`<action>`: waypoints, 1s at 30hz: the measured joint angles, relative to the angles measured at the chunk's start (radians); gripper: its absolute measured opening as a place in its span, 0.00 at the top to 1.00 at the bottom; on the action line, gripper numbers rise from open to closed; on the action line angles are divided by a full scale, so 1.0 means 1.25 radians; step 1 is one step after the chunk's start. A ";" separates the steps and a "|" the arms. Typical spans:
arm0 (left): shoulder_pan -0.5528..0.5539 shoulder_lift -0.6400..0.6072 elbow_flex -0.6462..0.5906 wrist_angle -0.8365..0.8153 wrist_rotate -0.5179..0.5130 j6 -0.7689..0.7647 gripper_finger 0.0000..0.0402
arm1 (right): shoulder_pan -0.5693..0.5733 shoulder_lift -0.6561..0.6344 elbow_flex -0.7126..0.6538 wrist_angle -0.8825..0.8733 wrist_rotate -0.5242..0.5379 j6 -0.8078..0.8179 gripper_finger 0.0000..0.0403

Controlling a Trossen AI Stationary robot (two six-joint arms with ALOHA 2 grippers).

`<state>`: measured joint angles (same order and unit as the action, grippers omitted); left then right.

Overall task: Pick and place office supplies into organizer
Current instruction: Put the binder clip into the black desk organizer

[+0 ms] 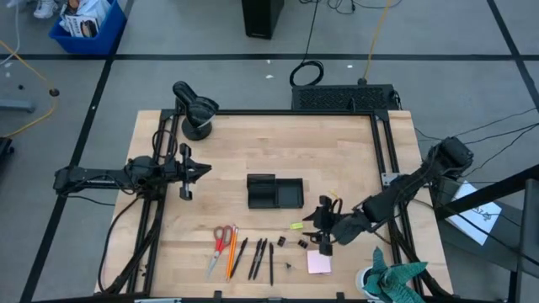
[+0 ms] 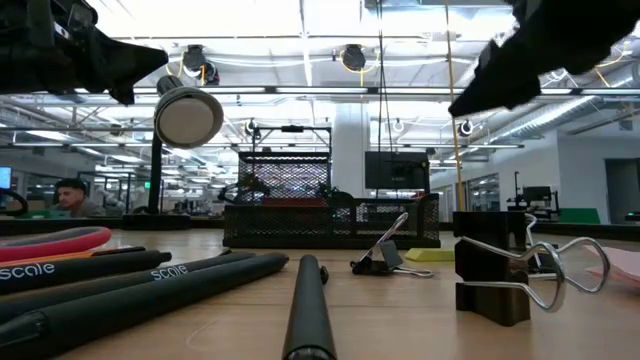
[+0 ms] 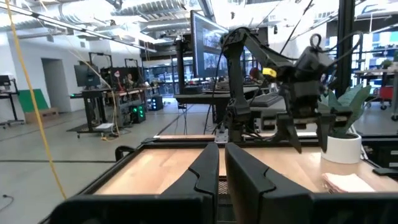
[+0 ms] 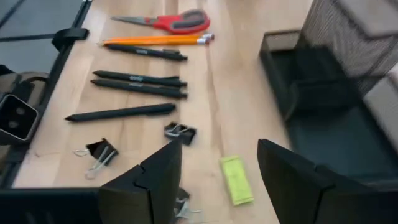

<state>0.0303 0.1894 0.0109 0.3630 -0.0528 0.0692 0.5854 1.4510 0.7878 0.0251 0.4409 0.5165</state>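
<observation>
The black organizer (image 1: 274, 192) stands mid-table. Near the front edge lie red-handled scissors (image 1: 221, 240), an orange pencil (image 1: 232, 250), several black pens (image 1: 257, 257), black clips (image 1: 301, 243), a yellow piece (image 1: 296, 225) and a pink sticky-note pad (image 1: 318, 263). My right gripper (image 4: 217, 180) hangs open, slanting down above the table. In its wrist view the yellow piece (image 4: 236, 180) lies on the wood below the gap between the fingers, a clip (image 4: 180, 131) just beyond, and the organizer (image 4: 323, 106) to one side. My left gripper (image 1: 187, 172) waits shut at the table's left, holding nothing.
A round black dome-shaped device (image 1: 195, 114) stands at the far left corner. A black mesh rack (image 1: 341, 97) sits behind the far edge. A white pot with a green-leaved plant (image 1: 392, 282) stands at the near right corner. Bare wood lies between the organizer and the far edge.
</observation>
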 joint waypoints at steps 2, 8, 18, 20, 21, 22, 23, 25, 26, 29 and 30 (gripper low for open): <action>0.000 0.000 0.000 0.000 0.000 0.000 0.91 | 0.001 0.013 0.001 -0.002 -0.027 0.049 0.49; 0.000 0.000 0.000 0.001 0.000 0.003 0.91 | 0.010 0.048 0.001 0.000 -0.081 0.188 0.49; 0.000 0.000 0.000 0.001 -0.001 0.004 0.91 | 0.010 0.082 0.000 -0.012 -0.092 0.254 0.50; 0.000 0.000 0.000 0.002 0.000 0.004 0.91 | 0.010 0.089 0.001 -0.008 -0.104 0.269 0.50; 0.000 0.000 0.000 0.004 -0.001 0.004 0.91 | 0.010 0.095 0.001 -0.007 -0.104 0.274 0.50; 0.000 0.000 0.000 0.005 -0.001 0.004 0.91 | 0.014 0.101 0.001 -0.011 -0.104 0.279 0.50; 0.000 0.000 0.000 0.006 -0.001 0.004 0.91 | 0.015 0.108 0.000 -0.009 -0.103 0.285 0.50; 0.000 0.000 0.000 0.006 -0.001 0.004 0.91 | 0.015 0.129 0.001 0.017 -0.106 0.289 0.50; 0.000 0.000 0.000 0.006 -0.001 0.004 0.91 | 0.015 0.137 0.001 0.017 -0.112 0.290 0.50; 0.000 0.000 0.000 0.006 -0.001 -0.001 0.91 | 0.015 0.166 0.000 0.029 -0.144 0.308 0.50; 0.000 0.000 0.000 0.006 -0.001 -0.001 0.91 | 0.015 0.174 0.000 0.037 -0.144 0.310 0.50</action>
<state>0.0303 0.1891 0.0109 0.3709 -0.0537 0.0683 0.6041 1.6684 0.7883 0.0716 0.2615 0.9043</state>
